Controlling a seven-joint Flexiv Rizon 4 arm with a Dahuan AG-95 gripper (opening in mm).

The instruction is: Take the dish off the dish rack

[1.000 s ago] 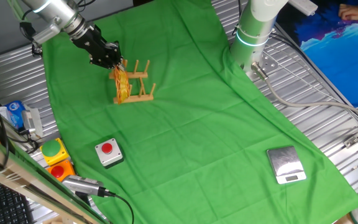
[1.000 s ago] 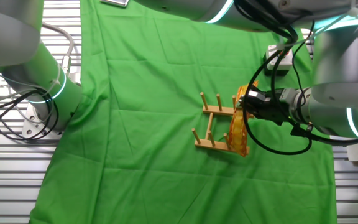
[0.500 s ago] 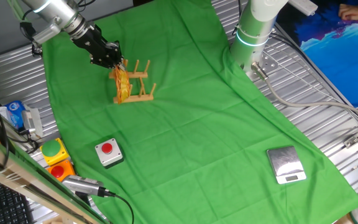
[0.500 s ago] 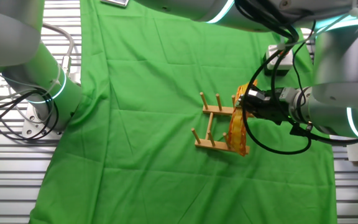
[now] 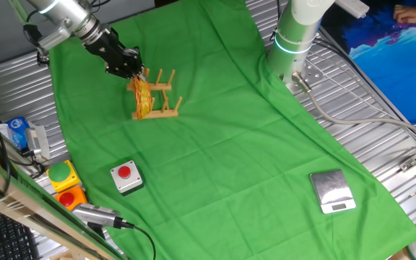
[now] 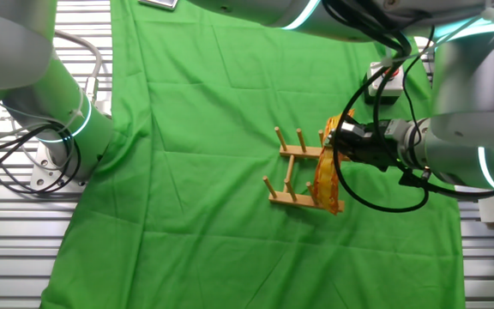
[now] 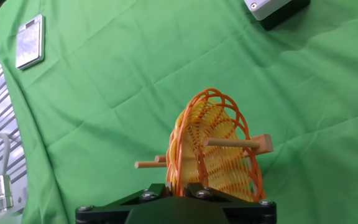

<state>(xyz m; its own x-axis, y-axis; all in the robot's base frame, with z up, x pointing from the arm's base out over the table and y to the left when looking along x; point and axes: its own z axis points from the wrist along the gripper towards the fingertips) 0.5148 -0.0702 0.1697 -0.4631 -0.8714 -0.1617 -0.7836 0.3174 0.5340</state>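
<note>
The yellow wicker dish stands on edge among the pegs of the small wooden dish rack, at the far left of the green cloth. My gripper is at the dish's upper rim. In the other fixed view the gripper meets the top of the dish at the right end of the rack. In the hand view the dish rises between two pegs, and my gripper is shut on its near rim.
A grey box with a red button sits near the front left. A silver scale lies at the front right. Yellow and orange button boxes sit at the left edge. Another arm's base stands at the back.
Nothing has visibly changed.
</note>
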